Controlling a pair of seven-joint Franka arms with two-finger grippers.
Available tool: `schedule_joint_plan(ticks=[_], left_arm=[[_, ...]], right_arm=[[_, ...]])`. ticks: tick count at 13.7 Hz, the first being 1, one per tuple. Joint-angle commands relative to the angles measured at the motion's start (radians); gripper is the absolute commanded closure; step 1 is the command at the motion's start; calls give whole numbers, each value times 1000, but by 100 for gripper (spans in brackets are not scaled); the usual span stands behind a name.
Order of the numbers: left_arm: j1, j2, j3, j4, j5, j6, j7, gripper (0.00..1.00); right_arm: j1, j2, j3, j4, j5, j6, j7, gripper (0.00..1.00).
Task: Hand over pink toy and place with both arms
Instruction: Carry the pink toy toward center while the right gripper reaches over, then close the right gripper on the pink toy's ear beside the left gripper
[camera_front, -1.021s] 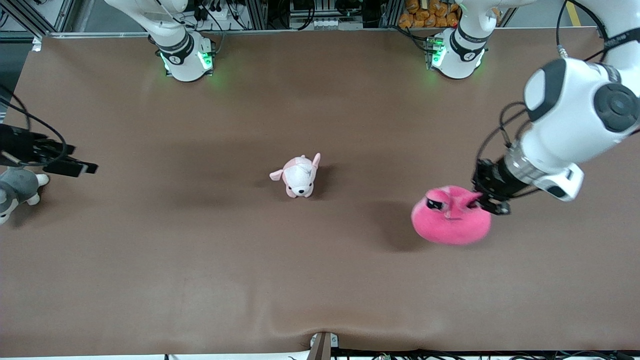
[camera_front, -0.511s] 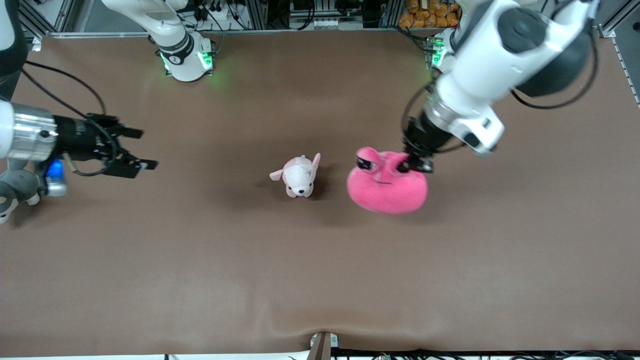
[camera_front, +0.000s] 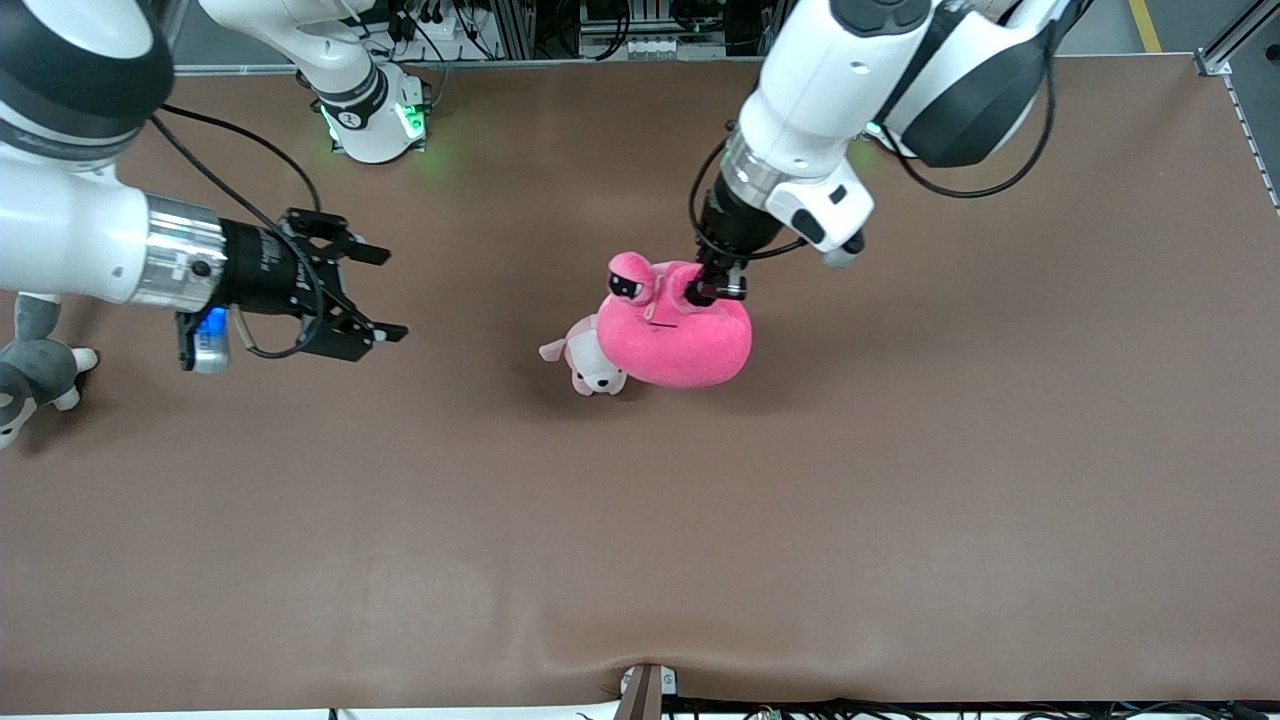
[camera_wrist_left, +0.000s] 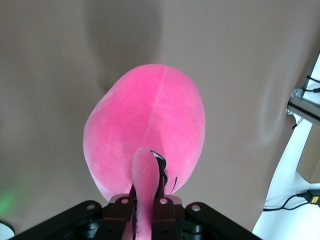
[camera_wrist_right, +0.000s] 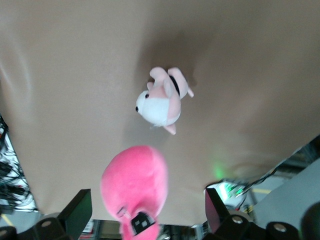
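The pink toy (camera_front: 675, 340) hangs in the air over the middle of the table, face toward the table's front edge. My left gripper (camera_front: 712, 288) is shut on one of its bulging eyes, pinching it from above. In the left wrist view the eye runs up between the two black fingers (camera_wrist_left: 161, 192) of the left gripper (camera_wrist_left: 146, 195), with the toy's round body (camera_wrist_left: 145, 125) above. My right gripper (camera_front: 385, 295) is open over the table toward the right arm's end and points at the toy, well apart from it. From the right wrist, the toy (camera_wrist_right: 134, 182) shows between the spread fingers of the right gripper (camera_wrist_right: 146, 210).
A small pale pink-and-white dog plush (camera_front: 588, 368) (camera_wrist_right: 161, 102) stands on the brown table (camera_front: 640, 560), partly covered by the hanging toy. A grey-and-white plush (camera_front: 30, 372) lies at the right arm's end, under that arm's wrist.
My left arm has carried the pink toy from the left arm's end to over the table's middle, above the dog plush. My right gripper has come in toward the middle, still open.
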Motion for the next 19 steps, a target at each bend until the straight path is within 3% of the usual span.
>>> schedule_joint_plan(ticks=[1, 7, 10, 14, 16, 17, 19], left_arm=[[-33, 22, 9, 52, 21, 62, -75, 100], [-65, 65, 10, 84, 56, 220, -177, 100], [-84, 94, 12, 89, 107, 255, -240, 100], [-85, 97, 10, 89, 119, 258, -260, 100], [-85, 97, 10, 87, 119, 257, -260, 100], [-84, 97, 10, 87, 119, 257, -260, 100], [-85, 97, 10, 87, 121, 257, -260, 100]], right_arm=[[36, 46, -8, 5, 89, 46, 154, 0], [139, 69, -8, 6, 122, 122, 412, 0], [167, 69, -8, 9, 162, 129, 440, 0], [202, 71, -9, 3, 150, 225, 442, 0], [202, 74, -11, -1, 131, 253, 430, 28], [204, 77, -11, -1, 95, 255, 422, 49], [230, 85, -11, -3, 53, 261, 417, 63]])
